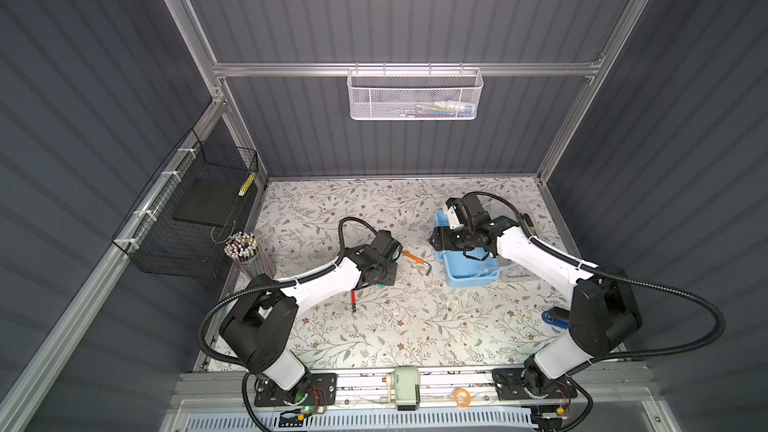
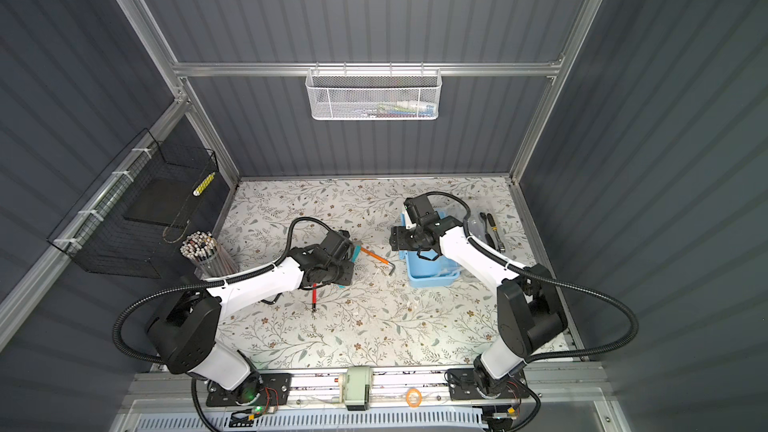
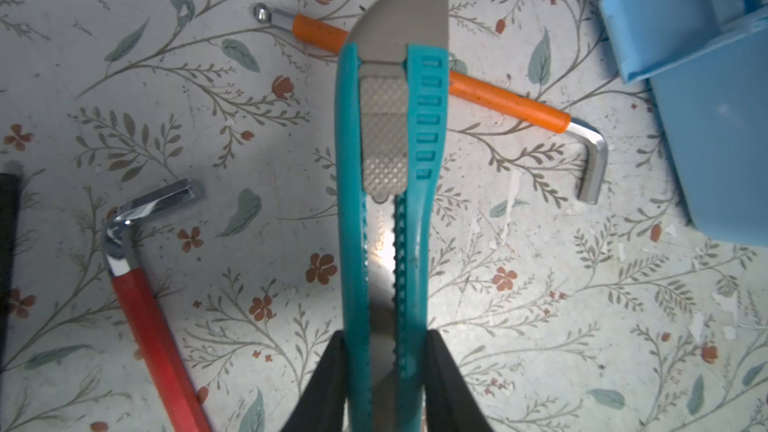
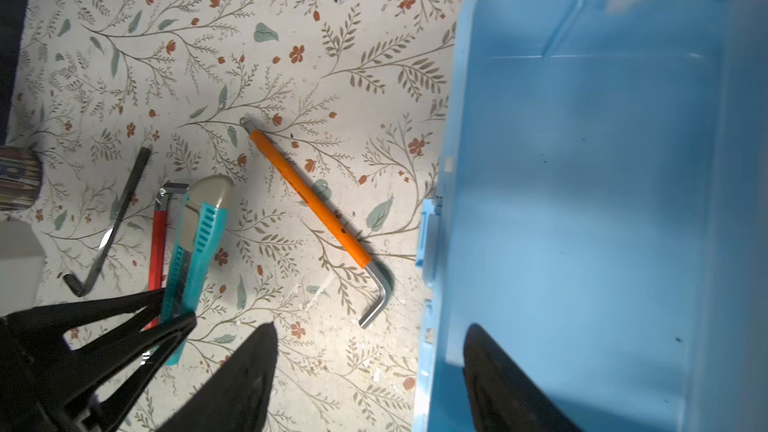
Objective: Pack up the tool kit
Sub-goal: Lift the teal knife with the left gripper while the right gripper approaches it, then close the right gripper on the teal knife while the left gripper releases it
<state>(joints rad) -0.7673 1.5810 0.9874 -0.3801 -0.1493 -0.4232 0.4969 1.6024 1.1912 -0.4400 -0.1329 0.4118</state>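
While the left claw (image 3: 384, 342) is clamped on the front half of a teal snap-off knife (image 3: 390, 139), the right claw (image 4: 372, 328) stands wide with nothing in it. One of its fingers is over the inside of the light-blue box (image 4: 582, 201), the other over the worktop (image 1: 374, 334) outside the box's long wall. Contact with that wall: can't tell.

Counts: 2 arms, 1 box, 1 teal knife, 3 hex keys.
- orange hex key (image 4: 311, 201), red hex key (image 3: 145, 317) and black hex key (image 4: 120, 205) all lie flat on the worktop left of the box.
- Orange is nearest the box, not touching it. Red and black sit just beside the knife in the right wrist view.
- 2 more tools lie right of the box in a top view, side by side: a dark metal tool (image 2: 484, 222) and a yellow-and-black-handled tool (image 2: 494, 228).

Writing: faint print on the knife's blade strip, washed out by glare, not legible.

Containers:
- Box sits right of centre on the worktop, top open. The floor seen from the right wrist shows only a few dark specks. Something clear sits at its near end in both top views, can't identify.
- White mesh basket (image 1: 374, 97) on the back rail holds a few colourful items (image 1: 440, 109), too small to name.
- Black wire basket (image 1: 166, 251) on the left wall holds a dark flat slab (image 1: 203, 205) and one yellow spotted stick (image 1: 247, 184).
- Clear cup (image 1: 262, 265) just beside it is packed with pencils (image 1: 241, 243).
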